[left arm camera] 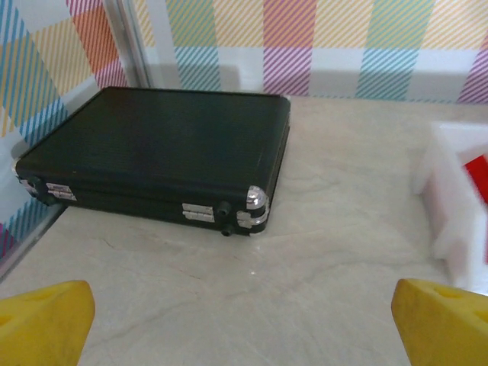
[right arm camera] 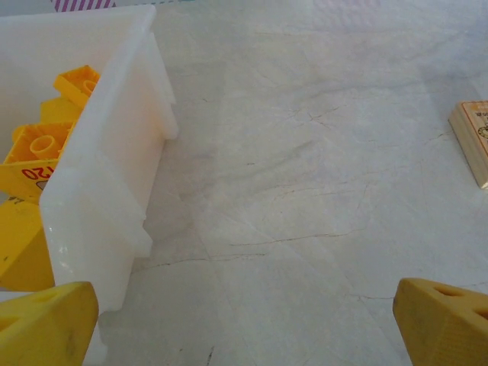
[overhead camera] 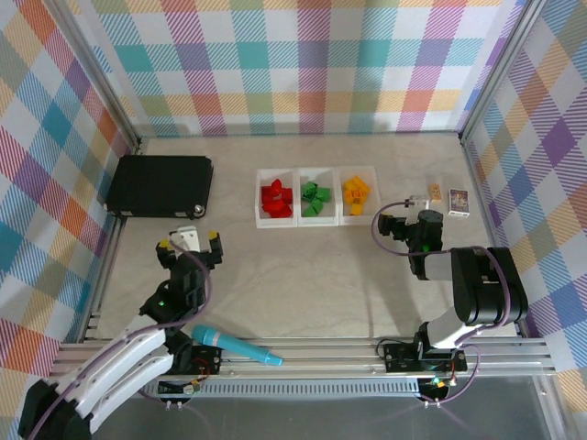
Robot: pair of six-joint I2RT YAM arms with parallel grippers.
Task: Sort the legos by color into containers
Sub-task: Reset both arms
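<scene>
The three white containers stand joined in a row at the back middle. Red legos [overhead camera: 275,197] fill the left bin [overhead camera: 260,197], green legos [overhead camera: 316,195] the middle bin, yellow legos [overhead camera: 356,191] the right bin. My left gripper [overhead camera: 190,243] is open and holds nothing, on the near side of the black case and left of the bins. In the left wrist view it [left arm camera: 244,328] hovers over bare table, with the red bin's wall [left arm camera: 450,206] at the right. My right gripper [right arm camera: 244,328] is open and holds nothing, just right of the yellow bin's wall [right arm camera: 107,175] and its yellow legos [right arm camera: 38,149].
A flat black case [overhead camera: 160,183] lies at the back left, also ahead of the left gripper [left arm camera: 160,152]. Small printed cards [overhead camera: 459,202] lie right of the bins, one [right arm camera: 473,149] ahead-right of the right gripper. A teal pen-like tool [overhead camera: 234,346] rests near the front rail.
</scene>
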